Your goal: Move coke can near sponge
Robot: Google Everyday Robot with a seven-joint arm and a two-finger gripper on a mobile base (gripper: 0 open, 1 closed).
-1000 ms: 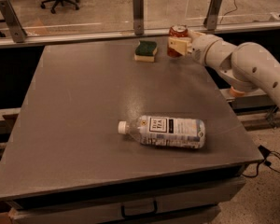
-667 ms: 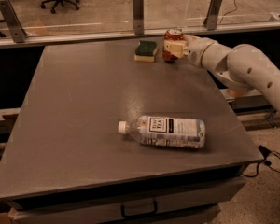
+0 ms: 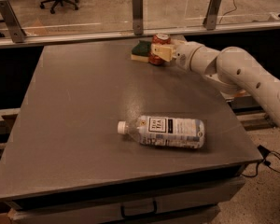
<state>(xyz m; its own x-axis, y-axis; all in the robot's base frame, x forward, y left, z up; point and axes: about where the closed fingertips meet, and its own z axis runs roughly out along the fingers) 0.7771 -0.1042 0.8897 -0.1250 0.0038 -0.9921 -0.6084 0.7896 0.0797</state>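
We see the cream gripper (image 3: 159, 52) releasing the red-orange coke can (image 3: 154, 59), beside a green-and-yellow sponge (image 3: 140, 51) on a grey counter (image 3: 84, 115).

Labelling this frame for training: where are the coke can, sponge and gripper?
coke can (image 3: 160, 41): camera view, upper red body.
sponge (image 3: 141, 48): camera view, dark green top.
gripper (image 3: 161, 53): camera view, between its fingertips, opening around the can beside the sponge.

My claw (image 3: 162, 53) is at the far edge of the bench (image 3: 84, 106), opening around the coke can (image 3: 160, 39). The can is red-orange with a silver top and stands upright just right of the sponge (image 3: 140, 51), seemingly touching it. The sponge lies flat, dark green side up, with its pale yellow base beneath.
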